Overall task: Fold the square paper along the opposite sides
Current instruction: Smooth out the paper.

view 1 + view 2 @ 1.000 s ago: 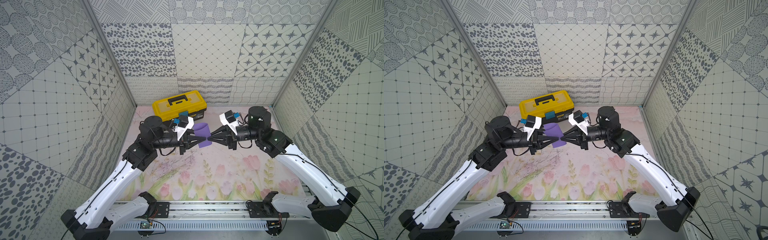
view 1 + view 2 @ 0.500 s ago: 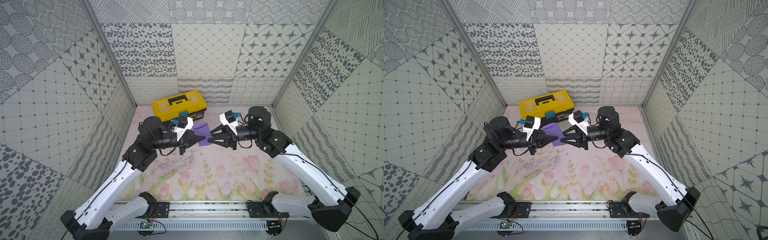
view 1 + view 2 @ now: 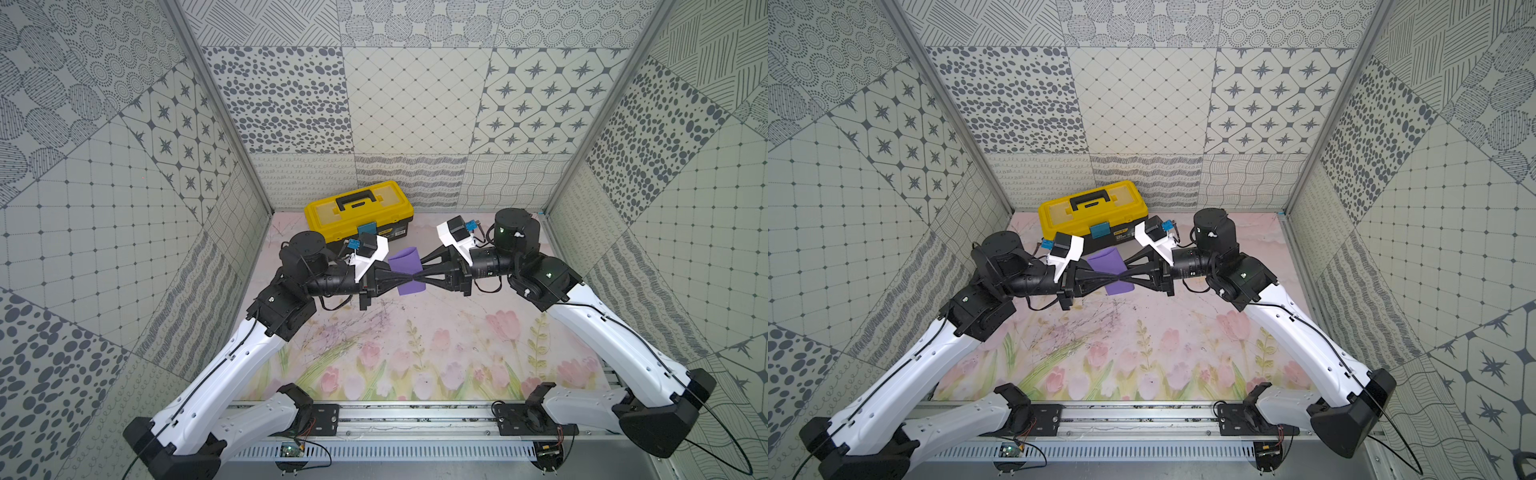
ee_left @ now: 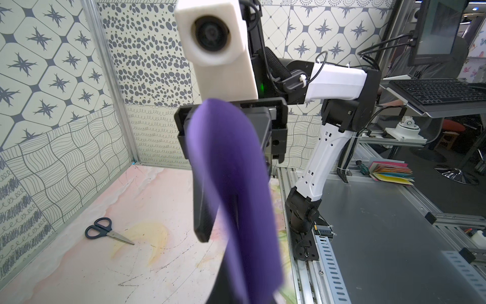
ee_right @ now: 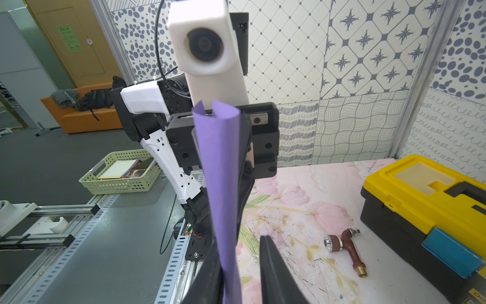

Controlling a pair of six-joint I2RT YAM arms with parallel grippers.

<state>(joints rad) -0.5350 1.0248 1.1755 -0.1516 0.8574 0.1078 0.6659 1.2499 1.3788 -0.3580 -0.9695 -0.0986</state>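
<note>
Arms reach inward, tips meeting: left gripper (image 3: 409, 275) pinches curled purple paper sheet (image 3: 404, 261); right gripper (image 3: 420, 276) straddles it, ajar.

The toolbox (image 3: 359, 210) sits at the back edge of the table (image 3: 415, 353), left of the middle. In front of it the square paper (image 3: 403, 259) hangs in the air between the left gripper (image 3: 410, 277) and the right gripper (image 3: 419, 277). A tap (image 5: 344, 246) lies in front of the toolbox. The scissors (image 4: 105, 233) lie near the back right corner.

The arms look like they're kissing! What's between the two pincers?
The bent purple square paper sits between the left pincer and right pincer; both top views show it.
</note>
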